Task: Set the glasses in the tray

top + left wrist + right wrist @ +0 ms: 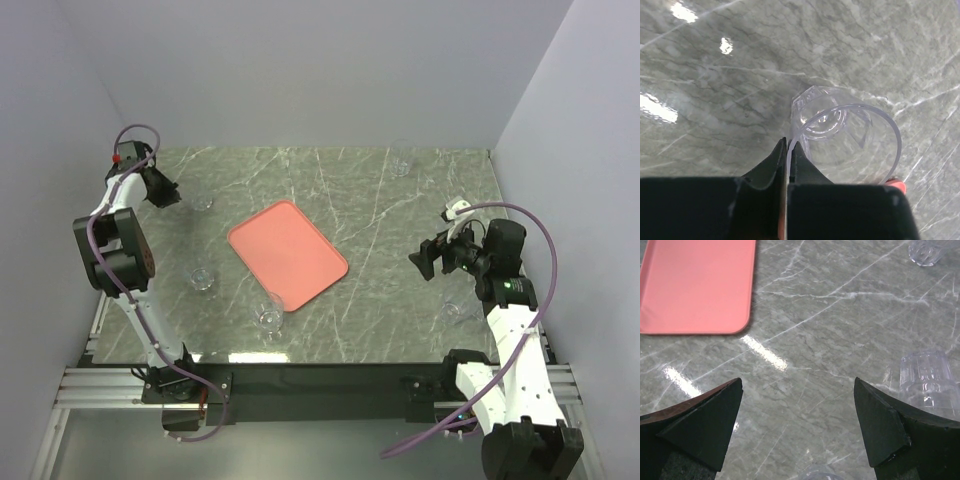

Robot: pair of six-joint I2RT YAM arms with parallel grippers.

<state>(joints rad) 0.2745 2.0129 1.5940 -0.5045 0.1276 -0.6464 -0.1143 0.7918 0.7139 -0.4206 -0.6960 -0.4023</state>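
No legible text, labels or nos. anywhere.

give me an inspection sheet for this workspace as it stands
surface: grey-green marbled table, glossy, with glare streaks
job's things: pink tray holds no glasses; loose glasses stand scattered on the table around it
clutter: nothing seen
grippers: left gripper shut on the rim of the held glass; right gripper open above bare table
cables: purple cables loop along both arms, touching no glasses
surroundings: plain pale walls on three sides
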